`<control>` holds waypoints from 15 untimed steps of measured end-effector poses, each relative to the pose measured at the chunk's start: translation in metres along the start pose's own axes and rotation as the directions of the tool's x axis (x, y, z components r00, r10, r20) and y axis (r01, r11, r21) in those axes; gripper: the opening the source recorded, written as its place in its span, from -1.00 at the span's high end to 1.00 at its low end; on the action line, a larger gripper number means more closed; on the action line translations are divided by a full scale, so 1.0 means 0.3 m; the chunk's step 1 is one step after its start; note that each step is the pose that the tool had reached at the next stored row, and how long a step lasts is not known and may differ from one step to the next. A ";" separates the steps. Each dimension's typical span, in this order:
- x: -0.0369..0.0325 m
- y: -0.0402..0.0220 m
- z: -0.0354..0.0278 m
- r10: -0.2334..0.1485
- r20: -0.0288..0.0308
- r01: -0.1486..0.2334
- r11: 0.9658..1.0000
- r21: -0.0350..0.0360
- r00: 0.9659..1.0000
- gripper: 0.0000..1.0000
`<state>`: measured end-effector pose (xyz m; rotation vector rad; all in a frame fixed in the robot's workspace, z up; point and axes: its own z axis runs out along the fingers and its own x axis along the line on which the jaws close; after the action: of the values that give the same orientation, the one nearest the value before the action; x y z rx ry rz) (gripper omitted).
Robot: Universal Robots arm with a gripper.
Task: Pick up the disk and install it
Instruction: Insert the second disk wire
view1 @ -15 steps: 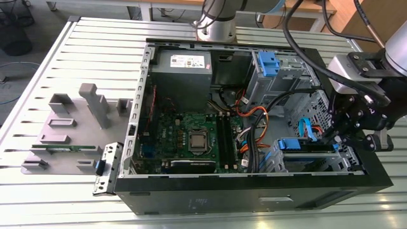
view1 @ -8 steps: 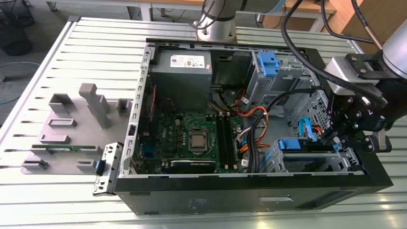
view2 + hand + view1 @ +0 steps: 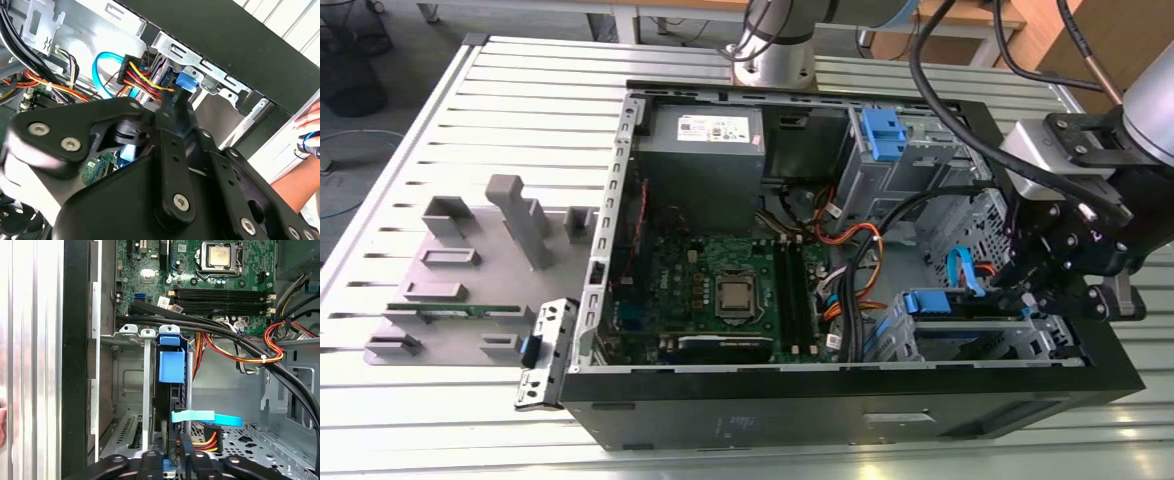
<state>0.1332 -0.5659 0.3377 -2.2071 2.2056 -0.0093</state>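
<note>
Disk [image 3: 170,390] with blue plastic rails, already seated upright in your open black computer case's [image 3: 854,420] drive cage; black end effector [image 3: 172,460] at its end, grip state indeterminable.

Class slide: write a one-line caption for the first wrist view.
Gripper over the disk standing on edge in its metal drive bay, below the motherboard.

The disk [image 3: 172,390] is seen on edge, blue-railed, slotted upright in the case's metal drive cage [image 3: 131,385].
</note>
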 end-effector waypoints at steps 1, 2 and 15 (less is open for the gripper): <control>0.000 0.000 0.000 0.000 0.000 0.000 1.000 0.000 1.000 0.41; 0.000 0.000 0.000 0.000 0.000 0.000 1.000 0.000 1.000 0.41; -0.005 0.000 0.015 0.000 -0.004 0.000 1.000 0.000 1.000 0.29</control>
<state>0.1332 -0.5643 0.3331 -2.2089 2.2074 -0.0139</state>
